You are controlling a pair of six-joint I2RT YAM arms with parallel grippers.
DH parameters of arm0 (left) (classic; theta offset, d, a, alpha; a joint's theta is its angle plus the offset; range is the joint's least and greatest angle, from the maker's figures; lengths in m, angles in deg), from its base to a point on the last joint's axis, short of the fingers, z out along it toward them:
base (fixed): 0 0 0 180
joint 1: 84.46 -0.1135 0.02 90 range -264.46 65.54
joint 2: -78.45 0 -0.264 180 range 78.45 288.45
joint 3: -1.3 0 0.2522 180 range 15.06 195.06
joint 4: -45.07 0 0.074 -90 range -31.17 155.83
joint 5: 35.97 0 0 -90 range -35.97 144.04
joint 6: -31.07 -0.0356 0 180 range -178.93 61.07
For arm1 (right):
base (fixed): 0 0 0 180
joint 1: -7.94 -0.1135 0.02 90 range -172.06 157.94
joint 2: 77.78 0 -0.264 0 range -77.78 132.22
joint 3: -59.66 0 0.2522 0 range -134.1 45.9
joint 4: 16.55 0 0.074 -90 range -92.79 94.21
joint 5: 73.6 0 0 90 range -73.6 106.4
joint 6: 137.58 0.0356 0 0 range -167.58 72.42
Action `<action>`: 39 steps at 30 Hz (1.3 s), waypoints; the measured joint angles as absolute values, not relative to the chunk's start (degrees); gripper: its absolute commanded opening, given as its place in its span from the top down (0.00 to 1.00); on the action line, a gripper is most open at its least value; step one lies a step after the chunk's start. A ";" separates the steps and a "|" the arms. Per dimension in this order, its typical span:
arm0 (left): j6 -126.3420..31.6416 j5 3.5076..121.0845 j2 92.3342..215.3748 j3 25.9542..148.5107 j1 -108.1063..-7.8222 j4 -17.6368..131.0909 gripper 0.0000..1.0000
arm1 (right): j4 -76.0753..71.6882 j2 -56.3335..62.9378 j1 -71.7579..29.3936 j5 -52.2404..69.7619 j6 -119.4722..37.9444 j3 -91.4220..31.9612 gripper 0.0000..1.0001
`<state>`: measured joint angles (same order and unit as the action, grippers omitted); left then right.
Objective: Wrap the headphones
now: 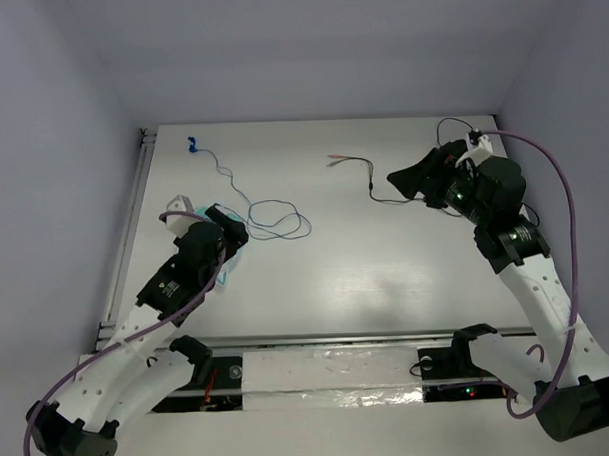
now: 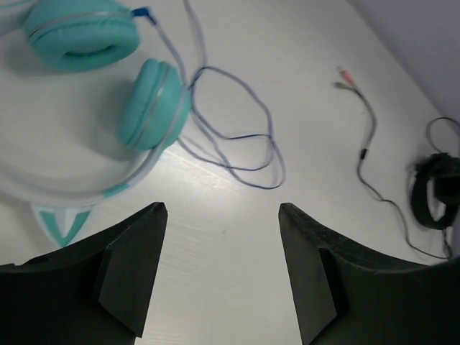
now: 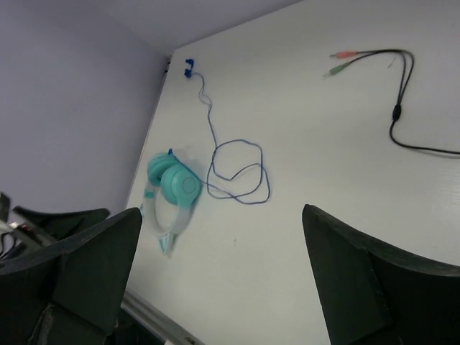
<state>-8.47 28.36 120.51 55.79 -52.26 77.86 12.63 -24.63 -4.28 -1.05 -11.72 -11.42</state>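
Observation:
The teal headphones (image 2: 151, 104) lie flat on the white table, their white headband (image 2: 72, 188) showing a cat ear. Their thin dark cable (image 2: 237, 136) lies in loose loops to the right of the cups. It runs to a blue plug (image 1: 193, 145) near the back left. My left gripper (image 2: 221, 208) is open and empty, hovering well above the headphones, which it mostly hides in the top view (image 1: 226, 275). My right gripper (image 3: 221, 210) is open and empty at the far right (image 1: 405, 178), well away from the headphones (image 3: 172, 187).
A loose black cable (image 1: 368, 171) with red and green tips lies at the back middle and runs toward the right gripper. Small black headphones (image 2: 431, 190) sit at the right, near that gripper. A metal rail (image 1: 129, 224) borders the table's left edge.

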 measured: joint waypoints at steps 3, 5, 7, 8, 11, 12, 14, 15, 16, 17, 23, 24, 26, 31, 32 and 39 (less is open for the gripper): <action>-6.27 28.91 121.19 53.11 -55.91 81.20 0.39 | 11.06 -24.55 -4.79 -4.74 -10.78 -9.71 0.00; -5.87 29.74 121.63 51.97 -59.40 81.62 0.41 | 9.70 -24.63 -5.68 -6.65 -10.21 -8.31 0.00; -6.07 33.41 122.63 50.13 -67.40 81.20 0.42 | 9.09 -24.98 -7.26 -7.35 -10.04 -7.39 0.00; -6.11 34.94 123.20 49.35 -70.79 81.00 0.43 | 8.87 -25.27 -8.42 -7.39 -10.04 -7.18 0.00; -6.59 37.35 125.06 48.30 -77.35 81.44 0.44 | 7.89 -25.81 -13.66 -6.10 -10.28 -7.13 0.00; -6.79 37.57 125.45 48.30 -77.96 81.51 0.44 | 7.58 -25.79 -15.65 -5.29 -10.35 -7.13 0.00; -6.96 37.52 125.76 48.30 -78.25 81.79 0.43 | 6.45 -25.09 -22.91 -1.75 -10.98 -7.15 0.00; -6.94 37.39 125.76 48.30 -78.25 82.18 0.43 | 5.79 -24.46 -26.12 -0.37 -11.29 -7.15 0.00; -6.92 37.24 125.78 48.30 -78.25 82.67 0.42 | 5.35 -23.61 -29.05 0.98 -11.63 -7.15 0.00; -6.75 37.04 125.82 48.30 -78.22 83.21 0.42 | 5.09 -22.82 -31.23 2.05 -11.88 -7.15 0.00; -5.28 36.28 126.39 48.27 -78.22 84.52 0.38 | 3.43 -18.01 -34.80 5.66 -13.80 -6.78 0.00; -4.98 36.14 126.74 48.19 -78.25 84.48 0.38 | 3.41 -17.75 -34.75 5.92 -14.21 -6.54 0.07; -4.41 35.88 127.94 47.68 -78.25 84.39 0.37 | 3.04 -17.36 -34.62 5.48 -15.28 -6.41 0.90; -3.27 35.34 131.90 45.85 -78.66 83.23 0.36 | 0.98 -16.35 -34.60 3.45 -15.48 -5.58 0.93; -3.14 35.18 133.08 45.78 -78.75 82.82 0.37 | 0.76 -16.24 -34.60 3.23 -15.48 -5.43 0.89; -2.72 33.65 142.52 45.30 -79.93 76.92 0.42 | -0.81 -17.05 -34.60 2.42 -15.90 -4.05 0.72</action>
<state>-2.72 33.65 142.52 45.30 -79.93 76.92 -0.81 -17.05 -34.60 2.42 -15.90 -4.05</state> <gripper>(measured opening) 0.589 0.246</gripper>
